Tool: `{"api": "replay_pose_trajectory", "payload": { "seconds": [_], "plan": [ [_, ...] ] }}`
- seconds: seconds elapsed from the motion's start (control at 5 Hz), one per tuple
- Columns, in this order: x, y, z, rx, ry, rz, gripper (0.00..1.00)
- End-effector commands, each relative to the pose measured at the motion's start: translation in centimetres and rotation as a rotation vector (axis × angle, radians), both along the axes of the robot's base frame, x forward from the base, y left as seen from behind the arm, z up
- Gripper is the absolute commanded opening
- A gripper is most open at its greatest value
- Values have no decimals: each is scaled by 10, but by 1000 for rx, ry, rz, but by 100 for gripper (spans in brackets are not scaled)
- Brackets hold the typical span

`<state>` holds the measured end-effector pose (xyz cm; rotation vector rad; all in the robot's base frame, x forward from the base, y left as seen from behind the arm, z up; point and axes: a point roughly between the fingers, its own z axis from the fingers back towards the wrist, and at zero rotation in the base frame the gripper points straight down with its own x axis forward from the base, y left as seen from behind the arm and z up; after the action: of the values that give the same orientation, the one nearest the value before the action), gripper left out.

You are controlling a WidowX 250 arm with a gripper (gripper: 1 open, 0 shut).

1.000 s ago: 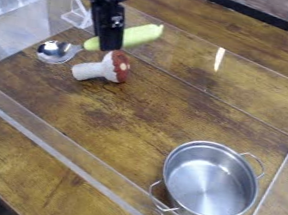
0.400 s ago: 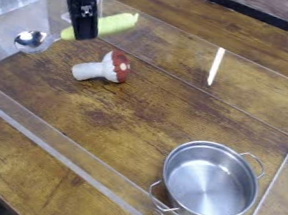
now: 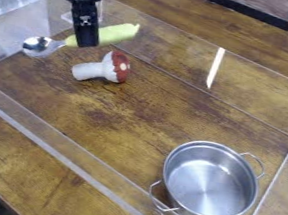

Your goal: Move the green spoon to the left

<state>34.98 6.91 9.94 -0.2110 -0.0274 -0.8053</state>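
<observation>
1. Right now the black robot gripper (image 3: 82, 40) is pointing almost straight down at the far left of the wooden bench (image 3: 42, 181), inside the clear plastic-walled tray area (image 3: 120, 202).
2. Its jaws are sitting partly closed across the handle of the green spoon (image 3: 86, 38), the small spoon with a thick yellow-green plastic handle and a round shiny silver bowl; they appear to be clamping on that handle, though the contact itself is hiding behind the black fingers.
3. The green spoon is lying slantwise at the far left, its silver bowl pointing to the left edge of the view and its green handle end poking out to the right of the gripper.
4. Whether the spoon's bowl is resting on the wood or riding just above it, I cannot tell.
5. The white toy mushroom with a red cap (image 3: 101, 67) is lying on its side just in front of the gripper, close to the spoon but apart from it.
6. The round stainless steel pot with two side handles (image 3: 209, 182) is standing upright, well apart at the near right, with its mouth facing up.
</observation>
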Motion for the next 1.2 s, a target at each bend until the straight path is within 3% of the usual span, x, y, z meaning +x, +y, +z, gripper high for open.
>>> {"api": "replay_pose_trajectory", "payload": {
  "seconds": [0.0, 0.2, 0.4, 0.8, 1.0],
  "plan": [
    [11, 13, 15, 16, -72, -35, 0],
    [20, 13, 8, 9, -75, -100, 0],
    [24, 14, 0, -1, -77, -135, 100],
    [30, 13, -22, -28, -65, -186, 100],
    [31, 16, -27, -38, -62, -192, 0]
  ]
}}
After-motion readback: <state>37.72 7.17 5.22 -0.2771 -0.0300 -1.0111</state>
